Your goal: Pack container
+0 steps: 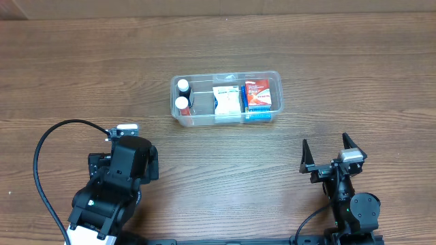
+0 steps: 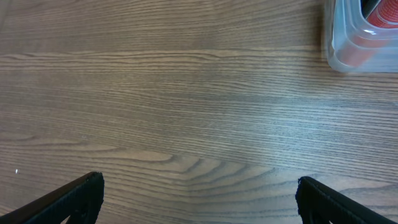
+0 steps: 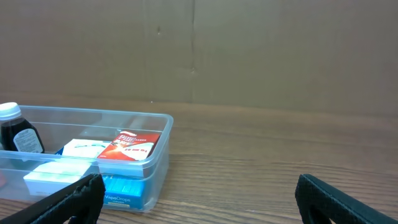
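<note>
We see the container [image 1: 201, 112] mid-way across the table [image 1: 340, 54], well apart from both grippers. Inside it, two white-capped bottles [image 1: 182, 86] stand at the left end, a white box [image 1: 226, 100] in the middle and a red box [image 1: 257, 94] at the right. The left gripper [image 2: 199, 199] and right gripper [image 1: 328, 151] both gape wide, holding nothing.

Bright, even light; shadows soft, faint; overhead sharp; container [image 2: 341, 53] corner sharp in left wrist view.
</note>
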Motion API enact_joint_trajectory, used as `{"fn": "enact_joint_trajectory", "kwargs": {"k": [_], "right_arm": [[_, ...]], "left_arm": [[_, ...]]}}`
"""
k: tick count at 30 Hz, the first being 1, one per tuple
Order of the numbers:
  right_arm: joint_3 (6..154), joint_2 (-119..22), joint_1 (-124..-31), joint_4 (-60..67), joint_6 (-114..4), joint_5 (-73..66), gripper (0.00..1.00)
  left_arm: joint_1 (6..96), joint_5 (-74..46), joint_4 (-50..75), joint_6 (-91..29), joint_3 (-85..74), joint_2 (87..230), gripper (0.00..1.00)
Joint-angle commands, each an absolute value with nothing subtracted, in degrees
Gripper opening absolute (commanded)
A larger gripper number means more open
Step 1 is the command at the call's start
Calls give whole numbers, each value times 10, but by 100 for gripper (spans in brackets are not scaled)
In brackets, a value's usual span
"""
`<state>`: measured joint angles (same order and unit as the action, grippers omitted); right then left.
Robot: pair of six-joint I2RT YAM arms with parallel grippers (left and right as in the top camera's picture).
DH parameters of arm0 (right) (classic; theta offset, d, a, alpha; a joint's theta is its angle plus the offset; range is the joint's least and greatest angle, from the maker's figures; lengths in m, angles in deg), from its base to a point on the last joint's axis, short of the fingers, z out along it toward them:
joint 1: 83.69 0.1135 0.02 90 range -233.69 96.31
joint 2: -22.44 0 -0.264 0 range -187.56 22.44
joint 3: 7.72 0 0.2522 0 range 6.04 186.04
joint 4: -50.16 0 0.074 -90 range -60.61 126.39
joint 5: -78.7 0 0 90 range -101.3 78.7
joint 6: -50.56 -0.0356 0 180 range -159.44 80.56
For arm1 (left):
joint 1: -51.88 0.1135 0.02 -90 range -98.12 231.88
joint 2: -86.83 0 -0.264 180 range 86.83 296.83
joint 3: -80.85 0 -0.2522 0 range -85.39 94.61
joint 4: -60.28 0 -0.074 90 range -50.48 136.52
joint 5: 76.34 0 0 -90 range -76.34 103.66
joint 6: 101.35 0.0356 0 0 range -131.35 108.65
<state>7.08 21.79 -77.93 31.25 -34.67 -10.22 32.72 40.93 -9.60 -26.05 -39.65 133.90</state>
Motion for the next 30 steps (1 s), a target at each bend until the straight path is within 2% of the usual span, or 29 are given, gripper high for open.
{"fn": "enact_joint_trajectory", "kwargs": {"k": [1,21,26,30], "right_arm": [[65,221,-776,316,-343,-101,100],[65,221,-776,316,-343,-101,100],[65,221,-776,316,-343,-101,100],[65,221,-776,316,-343,-101,100]], "left_arm": [[325,420,-96,-272,-400,1340,100],[325,420,-106,-273,-400,1316,100],[348,346,-99,-272,-427,1245,100],[402,267,-49,-244,-493,1176,100]]}}
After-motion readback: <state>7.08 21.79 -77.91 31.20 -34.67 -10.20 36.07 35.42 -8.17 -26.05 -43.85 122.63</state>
